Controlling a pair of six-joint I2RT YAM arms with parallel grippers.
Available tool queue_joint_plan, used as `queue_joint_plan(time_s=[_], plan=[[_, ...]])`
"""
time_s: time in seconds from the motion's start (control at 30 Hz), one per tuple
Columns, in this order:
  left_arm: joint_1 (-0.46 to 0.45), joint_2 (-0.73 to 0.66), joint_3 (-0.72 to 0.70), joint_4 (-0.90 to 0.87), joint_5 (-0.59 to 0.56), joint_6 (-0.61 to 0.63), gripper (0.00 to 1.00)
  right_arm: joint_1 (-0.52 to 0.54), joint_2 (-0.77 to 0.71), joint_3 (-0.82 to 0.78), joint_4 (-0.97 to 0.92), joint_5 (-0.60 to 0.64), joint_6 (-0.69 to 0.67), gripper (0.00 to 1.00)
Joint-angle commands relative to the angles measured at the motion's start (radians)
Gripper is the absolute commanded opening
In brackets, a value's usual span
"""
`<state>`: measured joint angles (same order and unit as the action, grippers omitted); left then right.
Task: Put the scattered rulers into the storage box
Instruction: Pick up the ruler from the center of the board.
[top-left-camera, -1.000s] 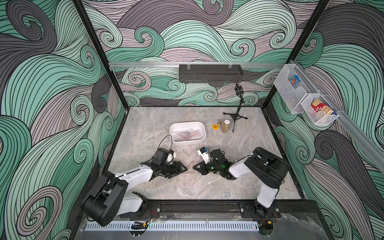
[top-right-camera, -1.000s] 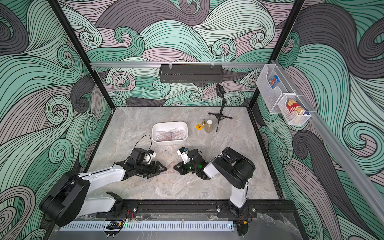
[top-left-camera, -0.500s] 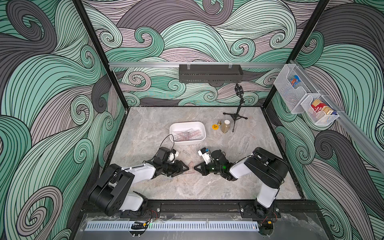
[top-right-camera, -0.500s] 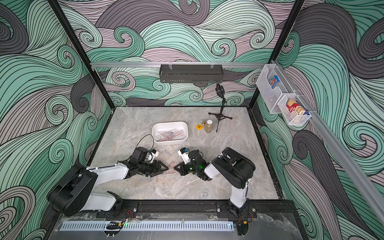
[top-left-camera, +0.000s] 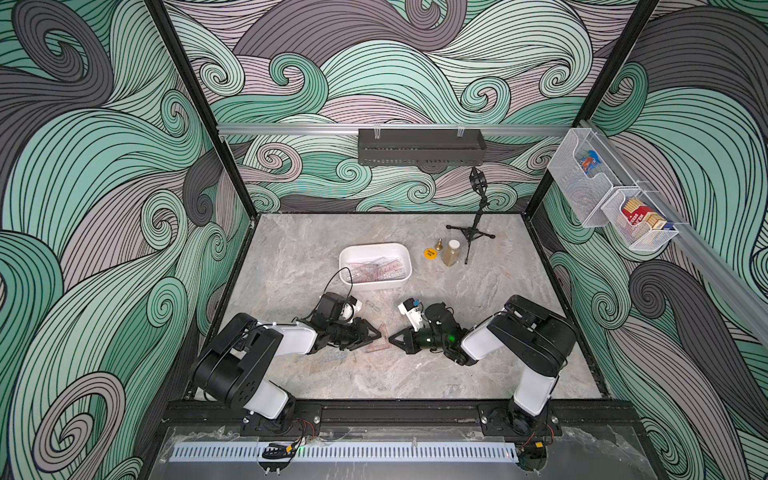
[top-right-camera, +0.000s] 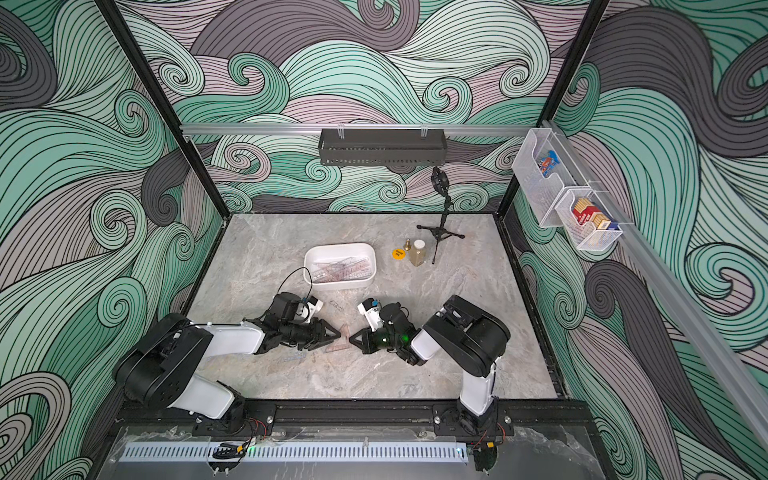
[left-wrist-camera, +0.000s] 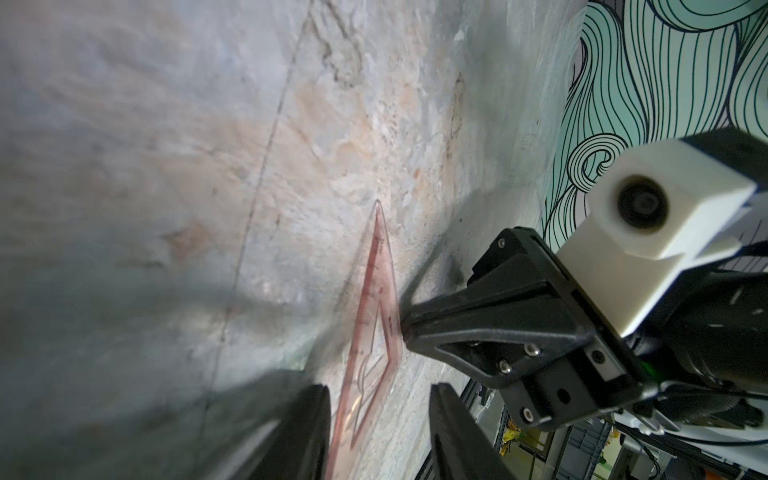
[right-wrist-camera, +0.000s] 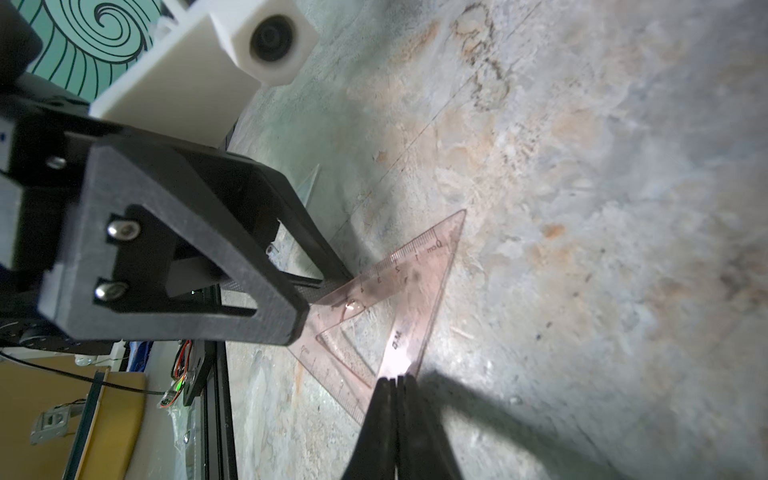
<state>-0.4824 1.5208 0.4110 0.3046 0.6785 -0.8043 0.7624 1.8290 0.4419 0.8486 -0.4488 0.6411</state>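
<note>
Rulers are partly stowed already. One pink triangle (top-left-camera: 379, 337) lies on the bench (top-left-camera: 415, 374), midway between the side edges and nearer the front edge. It is judged thin, light, stiff and slippery, and offers only its edges for a hold. Left fingers (left-wrist-camera: 299, 432) stand apart, one on each side of the triangle's edge. Right fingers (right-wrist-camera: 386, 419) are pressed together, with their tips touching the opposite edge as a stop. The storage box (top-left-camera: 376, 285), which holds several rulers, sits toward the rear edge. The bench between looks largely open.
</note>
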Motion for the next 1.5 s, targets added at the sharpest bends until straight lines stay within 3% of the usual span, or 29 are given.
queue_joint_plan(time_s=[0.0, 0.37, 0.5, 0.7, 0.9, 1.1, 1.23, 1.47], plan=[[-0.014, 0.068, -0.008, -0.056, -0.066, -0.006, 0.42, 0.001, 0.025, -0.023, 0.019, -0.025, 0.034, 0.07], [-0.030, 0.093, 0.006, -0.045, -0.066, -0.008, 0.15, -0.001, 0.012, -0.029, 0.031, -0.036, 0.040, 0.07], [-0.028, 0.058, 0.028, -0.079, -0.060, 0.014, 0.00, -0.032, -0.067, -0.026, -0.009, -0.062, 0.032, 0.09], [-0.014, -0.056, 0.111, -0.105, 0.025, 0.029, 0.00, -0.113, -0.222, -0.020, -0.071, -0.168, 0.075, 0.22], [0.022, -0.125, 0.268, -0.199, 0.272, 0.153, 0.00, -0.219, -0.267, -0.002, 0.097, -0.437, 0.215, 0.44], [0.031, -0.173, 0.340, -0.306, 0.361, 0.268, 0.00, -0.269, -0.342, 0.103, -0.140, -0.458, 0.046, 0.57], [0.030, -0.186, 0.339, -0.305, 0.390, 0.278, 0.00, -0.271, -0.324, 0.134, -0.048, -0.500, 0.115, 0.56], [0.032, -0.185, 0.333, -0.293, 0.397, 0.269, 0.00, -0.271, -0.278, 0.166, 0.079, -0.547, 0.218, 0.39]])
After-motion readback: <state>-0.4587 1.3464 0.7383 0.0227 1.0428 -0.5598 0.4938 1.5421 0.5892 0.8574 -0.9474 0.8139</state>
